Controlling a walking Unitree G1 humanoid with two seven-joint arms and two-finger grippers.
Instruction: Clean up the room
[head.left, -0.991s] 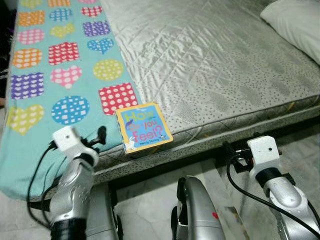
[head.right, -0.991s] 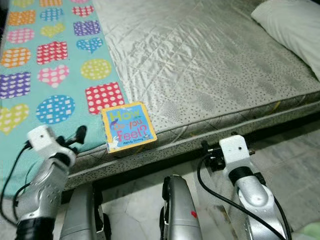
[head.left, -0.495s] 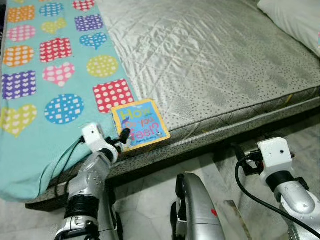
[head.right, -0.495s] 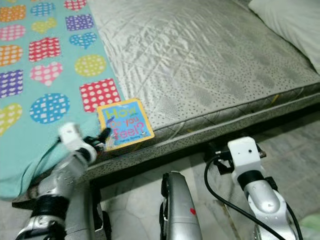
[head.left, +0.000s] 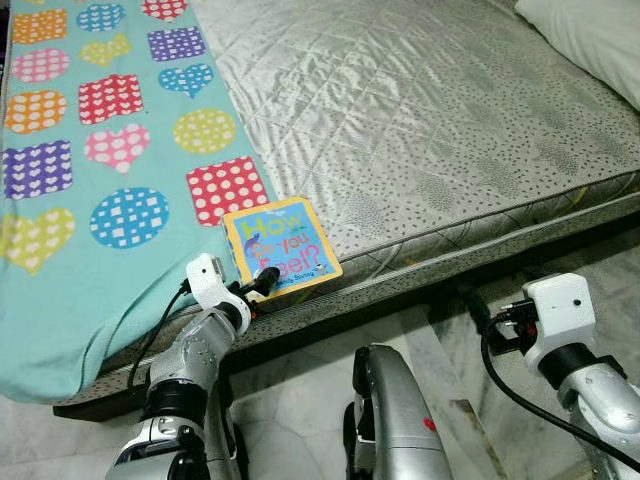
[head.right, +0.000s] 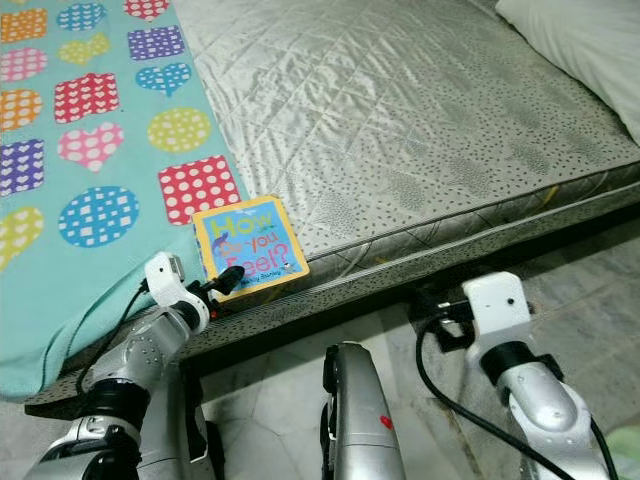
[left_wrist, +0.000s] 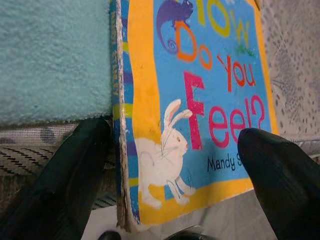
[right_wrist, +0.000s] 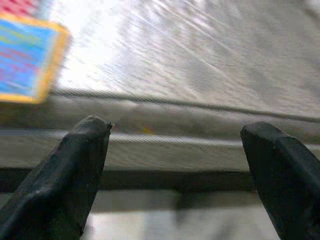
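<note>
Along the book's (left_wrist: 200, 100) worn spine, left fingers (left_wrist: 60, 185) straddle it.

Bright, even light; head views sharp, right wrist view blurred, glare on the mattress (right_wrist: 165, 55).

The board book (left_wrist: 200, 100) at the mattress edge carries the title "How Do You Feel?" in coloured letters on its blue, yellow-bordered cover; beneath it, small dark print begins "Mandy S", and the rest is hidden by a black finger (left_wrist: 285, 175)
</note>
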